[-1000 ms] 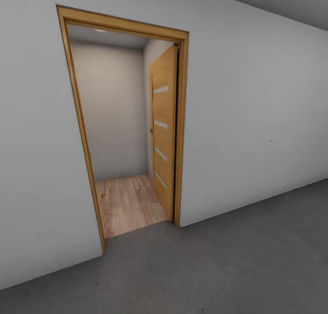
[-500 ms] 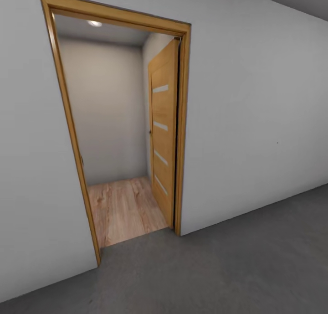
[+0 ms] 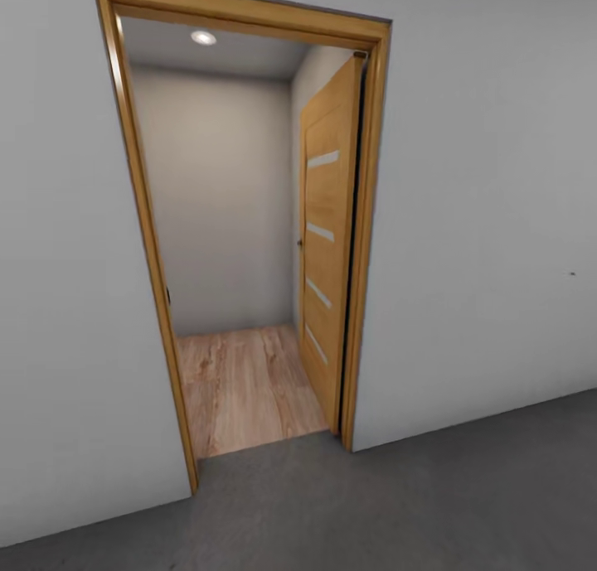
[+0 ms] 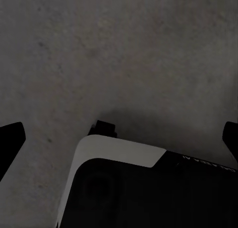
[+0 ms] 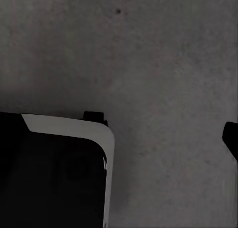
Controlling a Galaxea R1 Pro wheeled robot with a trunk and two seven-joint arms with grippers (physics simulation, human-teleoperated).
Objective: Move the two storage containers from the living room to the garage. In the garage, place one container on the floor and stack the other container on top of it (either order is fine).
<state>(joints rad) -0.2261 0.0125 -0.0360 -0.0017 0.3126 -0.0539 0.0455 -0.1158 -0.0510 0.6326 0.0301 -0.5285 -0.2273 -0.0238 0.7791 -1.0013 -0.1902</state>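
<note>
No storage container is in sight. The robot stands on the garage floor (image 3: 431, 496), facing an open doorway (image 3: 249, 248) at 12 o'clock. Left gripper (image 4: 119, 138) fingers spread apart, empty; the right gripper's state I cannot tell. Next, probably drive through to fetch a container.

View swung and closed in on the doorway (image 3: 249, 248), open wooden door (image 3: 329, 248) now larger, ceiling light (image 3: 203, 37) revealed

A wooden door frame (image 3: 149, 248) opens onto a small hallway, its light plank flooring (image 3: 249, 384) lit by a recessed ceiling lamp (image 3: 203, 37). The panelled door (image 3: 327, 248) stands swung inward against the right-hand wall, white walls (image 3: 489, 223) flanking the opening.
</note>
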